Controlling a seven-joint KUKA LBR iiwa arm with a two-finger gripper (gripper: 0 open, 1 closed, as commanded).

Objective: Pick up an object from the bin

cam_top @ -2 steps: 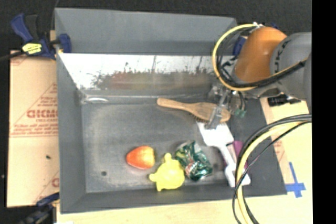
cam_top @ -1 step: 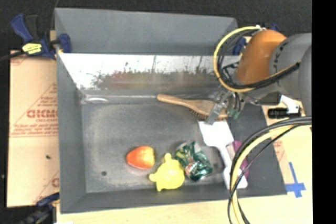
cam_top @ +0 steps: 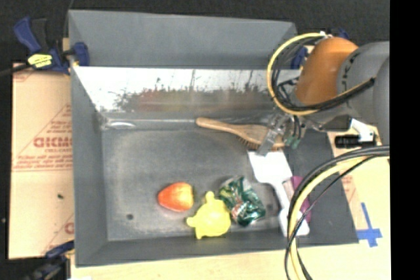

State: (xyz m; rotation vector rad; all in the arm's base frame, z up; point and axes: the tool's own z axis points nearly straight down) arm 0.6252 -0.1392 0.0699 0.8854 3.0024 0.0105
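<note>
My gripper [cam_top: 282, 134] is low at the bin's back right, right at the bristle end of a wooden brush [cam_top: 226, 128]. The brush lies along the back wall with its handle pointing left. Just in front of the gripper lies a white flat-headed tool [cam_top: 269, 168], its handle running toward the front right corner. The view does not show whether anything is in the gripper's grasp.
Along the bin's front lie a red-orange toy fruit [cam_top: 176, 197], a yellow plastic toy [cam_top: 210, 220] and a crumpled green packet [cam_top: 241, 201]. The arm with its orange cover and looped cables hangs over the bin's right rim. Bare floor lies at the bin's left half.
</note>
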